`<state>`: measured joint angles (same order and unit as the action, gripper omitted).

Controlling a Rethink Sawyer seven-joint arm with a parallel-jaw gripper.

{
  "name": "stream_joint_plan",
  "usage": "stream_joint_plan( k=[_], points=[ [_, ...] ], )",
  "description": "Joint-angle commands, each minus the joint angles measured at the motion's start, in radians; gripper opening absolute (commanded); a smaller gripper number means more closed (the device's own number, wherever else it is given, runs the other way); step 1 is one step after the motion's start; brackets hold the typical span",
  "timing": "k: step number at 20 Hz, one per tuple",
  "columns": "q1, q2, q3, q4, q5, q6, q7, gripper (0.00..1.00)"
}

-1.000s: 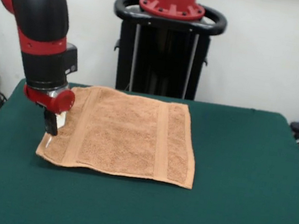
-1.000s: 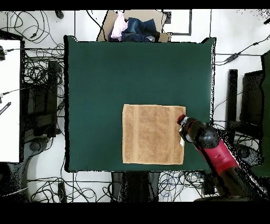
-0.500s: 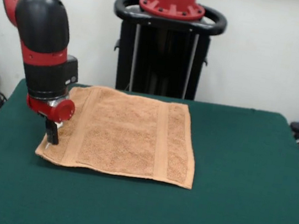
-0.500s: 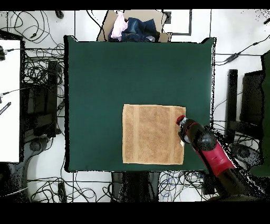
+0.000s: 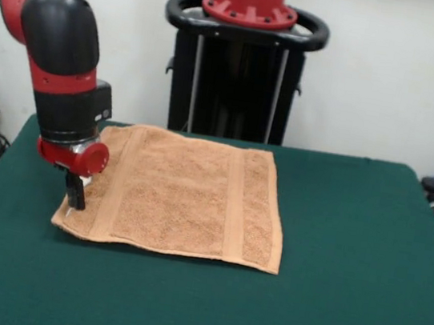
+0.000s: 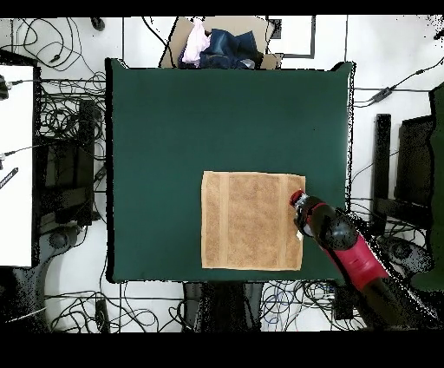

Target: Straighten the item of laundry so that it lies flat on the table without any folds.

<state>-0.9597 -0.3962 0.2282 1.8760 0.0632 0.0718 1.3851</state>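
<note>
**Towel spread flat, my gripper on its corner**

The towel (image 5: 180,194) lies open on the table (image 5: 350,254), near the edge closest to my base and toward one side, as the overhead view shows (image 6: 251,220). It is close to square, a little longer along the direction running away from my base, and its edges sit almost parallel to the table's edges. Its two woven bands run along that same direction, one near each side edge. I see no folds in it; only the front corners lift slightly.

Compared with half a second ago, almost nothing differs: my gripper (image 5: 76,195) is in nearly the same place, and the towel has not shifted. A second ago my arm stood a touch higher.

My arm comes down steeply from above, wrist pointing straight down, tips on the strip outside the towel's band, close to its front corner. Whether my fingers are spread or pressed together, I cannot tell.
</note>
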Motion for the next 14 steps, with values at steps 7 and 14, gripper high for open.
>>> stream_joint_plan(
  k=[7, 14],
  points=[
    [0.177, 0.132, -0.058, -0.214, 0.186, 0.103, 0.27, 0.0],
    [0.261, 0.119, -0.114, -0.314, 0.282, 0.224, 0.296, 0.0]
  ],
)
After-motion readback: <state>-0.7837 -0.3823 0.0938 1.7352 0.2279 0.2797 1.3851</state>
